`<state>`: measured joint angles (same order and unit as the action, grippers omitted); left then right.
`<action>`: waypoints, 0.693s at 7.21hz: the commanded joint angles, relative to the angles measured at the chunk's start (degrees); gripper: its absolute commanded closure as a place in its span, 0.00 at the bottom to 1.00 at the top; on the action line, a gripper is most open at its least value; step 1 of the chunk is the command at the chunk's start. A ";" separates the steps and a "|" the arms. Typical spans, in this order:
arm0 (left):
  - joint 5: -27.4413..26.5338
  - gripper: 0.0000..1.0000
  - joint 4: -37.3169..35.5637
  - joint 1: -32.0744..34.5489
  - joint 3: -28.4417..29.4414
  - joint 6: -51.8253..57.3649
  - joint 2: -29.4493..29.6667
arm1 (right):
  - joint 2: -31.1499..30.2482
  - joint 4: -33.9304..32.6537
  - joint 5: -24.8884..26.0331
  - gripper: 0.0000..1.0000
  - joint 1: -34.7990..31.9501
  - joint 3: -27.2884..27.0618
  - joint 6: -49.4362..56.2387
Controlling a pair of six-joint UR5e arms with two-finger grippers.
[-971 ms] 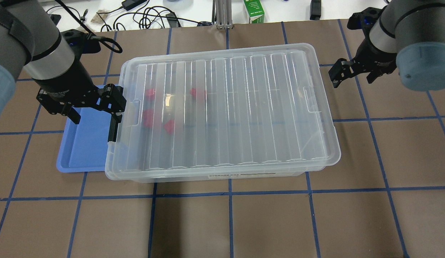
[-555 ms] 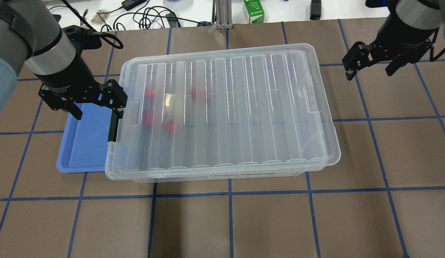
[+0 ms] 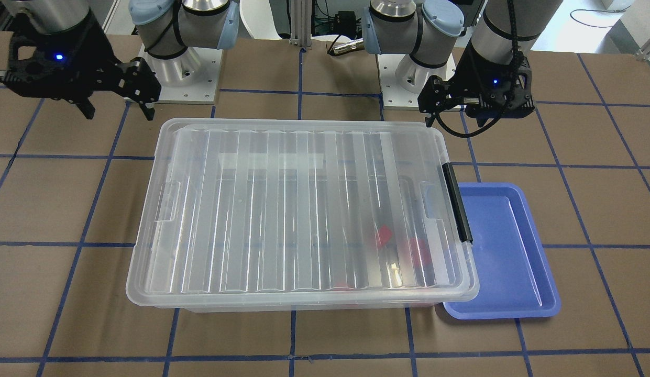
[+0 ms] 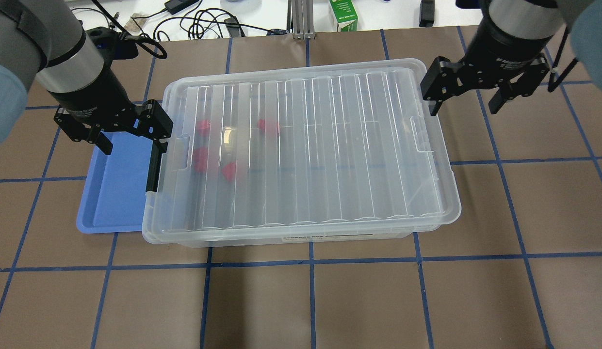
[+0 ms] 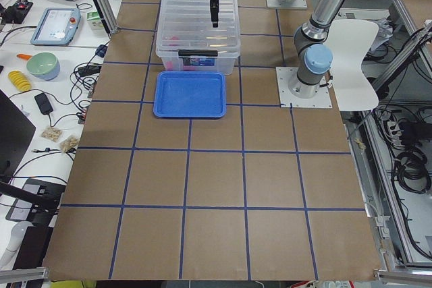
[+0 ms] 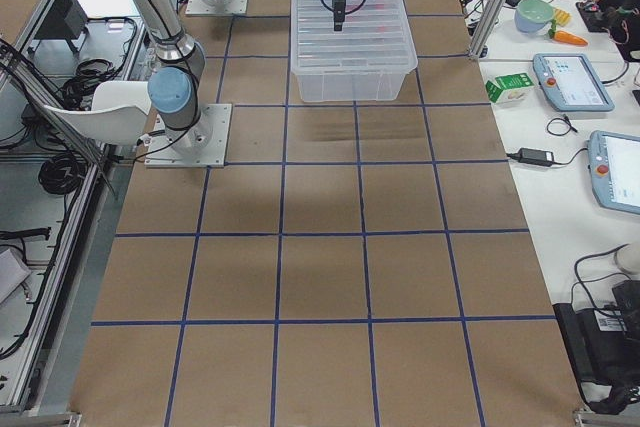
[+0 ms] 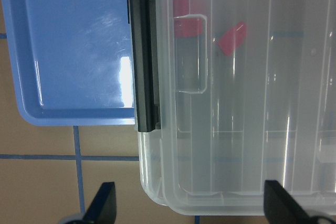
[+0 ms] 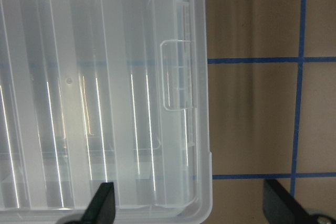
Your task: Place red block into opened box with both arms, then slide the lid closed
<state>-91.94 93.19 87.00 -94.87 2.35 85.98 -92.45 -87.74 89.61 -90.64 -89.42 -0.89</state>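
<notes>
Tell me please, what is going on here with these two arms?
The lid lies over the box, covering it. The red blocks show through it near the handle, beside the tray. Both grippers are open and hold nothing: the left gripper hangs at the handle end, the right gripper at the opposite end. The closing looks about done.

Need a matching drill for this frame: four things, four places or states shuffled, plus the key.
Things:
1. lid
2. blue tray
3. red blocks
4. left gripper

Places or states:
a. open and empty, at the end of the box with the black handle
b. inside the box
c. on the table beside the box's handle end
d. lying on top of the box, covering it

Pairs: 1-d, 2-c, 3-b, 4-a
</notes>
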 commanded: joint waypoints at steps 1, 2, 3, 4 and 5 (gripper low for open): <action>0.01 0.00 -0.03 0.01 0.03 -0.07 -0.02 | 0.43 -0.76 0.30 0.00 -1.56 0.30 -0.78; 0.10 0.00 0.06 0.10 -0.05 -0.16 -0.02 | 0.43 -0.76 0.22 0.00 -1.39 0.30 -0.78; 0.10 0.00 0.06 0.10 -0.06 -0.16 -0.02 | 0.43 -0.76 0.22 0.00 -1.30 0.30 -0.78; 0.01 0.00 0.06 0.10 -0.06 -0.16 -0.02 | 0.34 -0.76 0.04 0.00 -1.39 0.22 -0.78; 0.01 0.00 0.06 0.10 -0.06 -0.16 -0.02 | 0.43 -0.85 0.13 0.00 -1.30 0.30 -1.13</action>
<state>-91.91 93.25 87.10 -94.91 2.20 85.96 -92.05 -88.52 89.73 -91.99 -89.16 -1.76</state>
